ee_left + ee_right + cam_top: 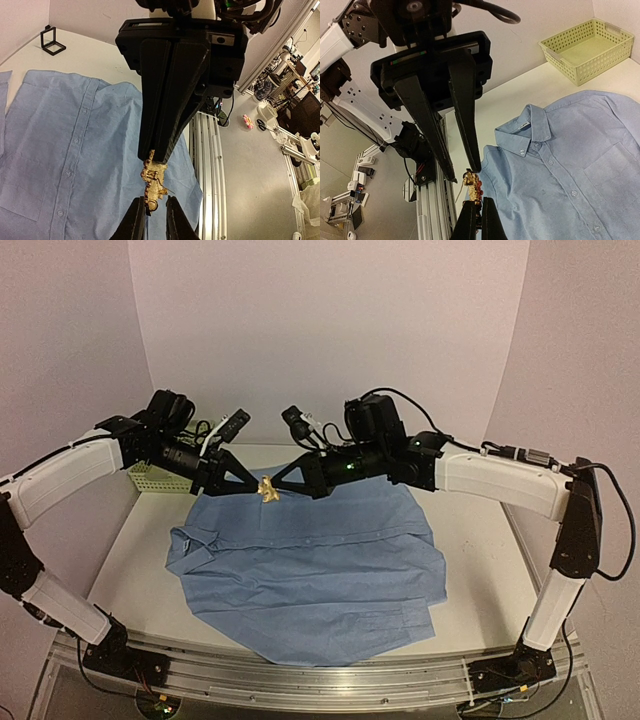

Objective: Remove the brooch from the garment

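Observation:
The brooch, a small gold cluster with red beads, hangs in the air between both grippers, above the far edge of the garment. No cloth is seen attached to it. My right gripper is shut on one end of the brooch. My left gripper has closed in on the other end of the brooch: the body lies against one finger and a thin pin reaches toward the other. The light blue shirt lies flat on the table with its collar toward the left side.
A pale green mesh basket stands at the back left beside the left arm. A small black square box sits on the table beyond the shirt. An aluminium rail runs along the near edge.

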You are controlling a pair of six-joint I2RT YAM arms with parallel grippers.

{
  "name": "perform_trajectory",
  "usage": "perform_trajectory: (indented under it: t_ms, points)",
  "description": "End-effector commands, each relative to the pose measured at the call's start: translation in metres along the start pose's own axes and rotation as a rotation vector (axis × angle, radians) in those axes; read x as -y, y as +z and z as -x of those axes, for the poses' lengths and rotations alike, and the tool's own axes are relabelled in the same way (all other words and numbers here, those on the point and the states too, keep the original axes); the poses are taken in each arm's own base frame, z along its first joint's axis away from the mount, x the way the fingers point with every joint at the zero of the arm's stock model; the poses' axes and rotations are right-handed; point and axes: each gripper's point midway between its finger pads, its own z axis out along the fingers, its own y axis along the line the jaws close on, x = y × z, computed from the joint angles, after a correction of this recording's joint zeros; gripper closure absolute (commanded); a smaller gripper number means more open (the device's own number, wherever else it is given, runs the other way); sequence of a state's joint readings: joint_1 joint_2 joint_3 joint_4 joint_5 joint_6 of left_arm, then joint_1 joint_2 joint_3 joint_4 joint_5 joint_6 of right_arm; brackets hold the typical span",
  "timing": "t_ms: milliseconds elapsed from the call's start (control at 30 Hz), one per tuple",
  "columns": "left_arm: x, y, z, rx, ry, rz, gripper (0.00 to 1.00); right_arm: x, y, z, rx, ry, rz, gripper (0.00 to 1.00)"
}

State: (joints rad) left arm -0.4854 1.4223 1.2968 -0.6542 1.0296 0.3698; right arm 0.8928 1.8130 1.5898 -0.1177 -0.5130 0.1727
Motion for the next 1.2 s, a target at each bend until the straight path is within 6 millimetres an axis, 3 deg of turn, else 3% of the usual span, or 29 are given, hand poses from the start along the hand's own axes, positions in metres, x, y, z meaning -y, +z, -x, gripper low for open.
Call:
perform_trajectory:
  t_ms: [0, 600, 833, 1167]
  points:
    - [0.001, -0.002, 0.005, -0.009, 0.024, -0.006, 0.83, -0.012, -0.009, 0.031, 0.071, -0.061, 0.003, 1.00]
    - [0.002, -0.004, 0.023, 0.038, 0.029, -0.007, 0.81, -0.014, -0.005, 0.028, 0.062, -0.063, 0.014, 1.00]
    - [0.004, -0.004, 0.025, 0.047, 0.034, -0.025, 0.91, -0.014, -0.006, 0.028, 0.063, -0.063, 0.012, 1.00]
    - [0.009, -0.005, 0.031, 0.059, 0.047, -0.045, 0.94, -0.016, -0.002, 0.025, 0.054, -0.066, 0.022, 1.00]
